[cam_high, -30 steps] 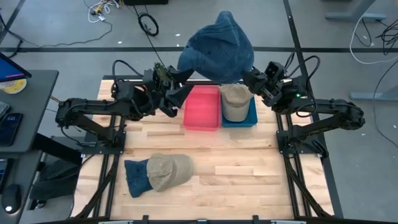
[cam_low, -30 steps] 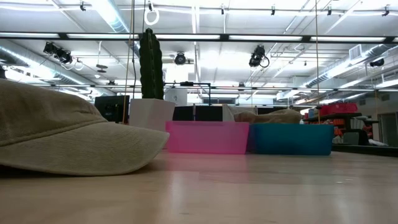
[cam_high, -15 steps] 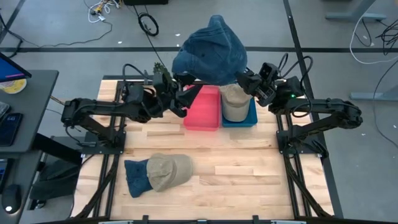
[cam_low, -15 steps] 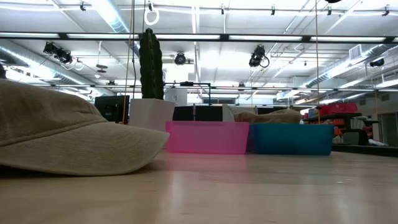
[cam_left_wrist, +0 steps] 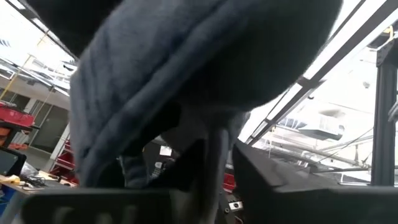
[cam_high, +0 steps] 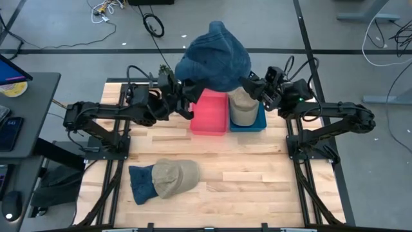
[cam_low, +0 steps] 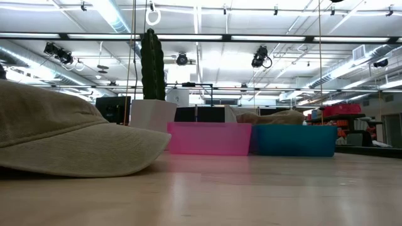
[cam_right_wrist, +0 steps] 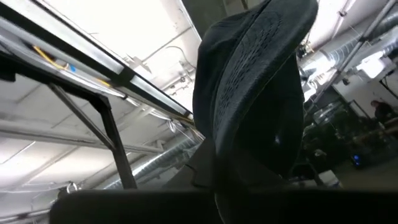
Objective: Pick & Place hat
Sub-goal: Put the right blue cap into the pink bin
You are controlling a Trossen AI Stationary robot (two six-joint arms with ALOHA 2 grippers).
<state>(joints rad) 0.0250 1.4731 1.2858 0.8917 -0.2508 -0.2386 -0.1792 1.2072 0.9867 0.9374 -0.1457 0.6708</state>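
Above the pink bin (cam_high: 208,115) and blue bin (cam_high: 259,121) — both grippers clenched on the raised blue hat (cam_high: 214,57).

From above, a blue hat (cam_high: 214,57) is held up between the left gripper (cam_high: 187,98) and the right gripper (cam_high: 248,86) over a pink bin (cam_high: 209,116) and a blue bin (cam_high: 251,121) containing a tan hat (cam_high: 242,106), while a tan cap (cam_high: 172,176) overlaps a blue cloth (cam_high: 140,183) on the wooden surface (cam_high: 257,180).

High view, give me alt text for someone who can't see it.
Two dark arms hold a blue hat aloft between them above a pink bin and a blue bin holding a tan hat. Nearer the table's front, a tan cap overlaps another blue hat.
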